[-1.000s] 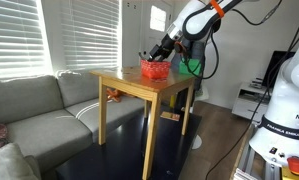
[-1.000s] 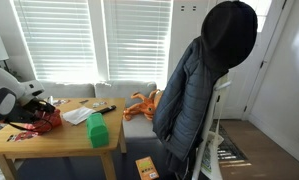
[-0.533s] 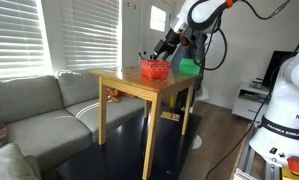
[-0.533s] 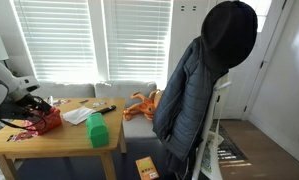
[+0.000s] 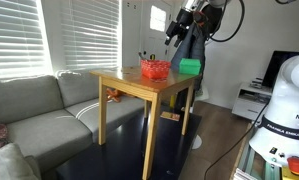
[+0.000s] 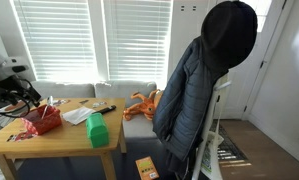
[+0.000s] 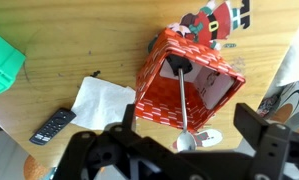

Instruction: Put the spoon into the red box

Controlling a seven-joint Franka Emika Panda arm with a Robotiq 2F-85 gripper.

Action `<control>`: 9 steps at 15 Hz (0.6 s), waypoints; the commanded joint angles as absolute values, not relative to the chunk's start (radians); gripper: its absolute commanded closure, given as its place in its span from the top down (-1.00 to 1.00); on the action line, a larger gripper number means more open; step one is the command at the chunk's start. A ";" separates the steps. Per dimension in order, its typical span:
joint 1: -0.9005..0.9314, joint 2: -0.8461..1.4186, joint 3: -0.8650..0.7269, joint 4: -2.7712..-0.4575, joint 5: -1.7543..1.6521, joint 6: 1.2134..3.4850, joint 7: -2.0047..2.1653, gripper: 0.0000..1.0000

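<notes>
The red box [image 7: 152, 92] stands on the wooden table [image 7: 84, 50] and shows in both exterior views [image 5: 155, 69] [image 6: 44, 118]. The metal spoon [image 7: 181, 95] stands in it, its handle down inside and its bowl sticking up above the rim. My gripper [image 7: 190, 122] is open and empty, well above the box, with its fingers either side of the spoon's bowl in the wrist view. In an exterior view the gripper [image 5: 177, 28] hangs high over the table's far end.
A green box [image 7: 1, 62] [image 5: 190, 66], a white napkin [image 7: 99, 100], a black remote [image 7: 54, 125] and a Santa-print paper [image 7: 217, 20] lie on the table. A grey couch [image 5: 39, 110] stands beside it. A jacket on a rack [image 6: 204, 80] stands beyond.
My gripper has risen up and away from the red box. The spoon stays behind in the box.
</notes>
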State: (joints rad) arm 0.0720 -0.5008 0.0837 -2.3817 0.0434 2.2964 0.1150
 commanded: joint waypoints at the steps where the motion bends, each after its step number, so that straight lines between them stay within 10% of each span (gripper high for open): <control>1: 0.071 -0.569 0.062 -2.337 0.045 2.112 0.076 1.00; 9: 0.063 -0.566 0.064 -2.334 0.033 2.092 0.064 1.00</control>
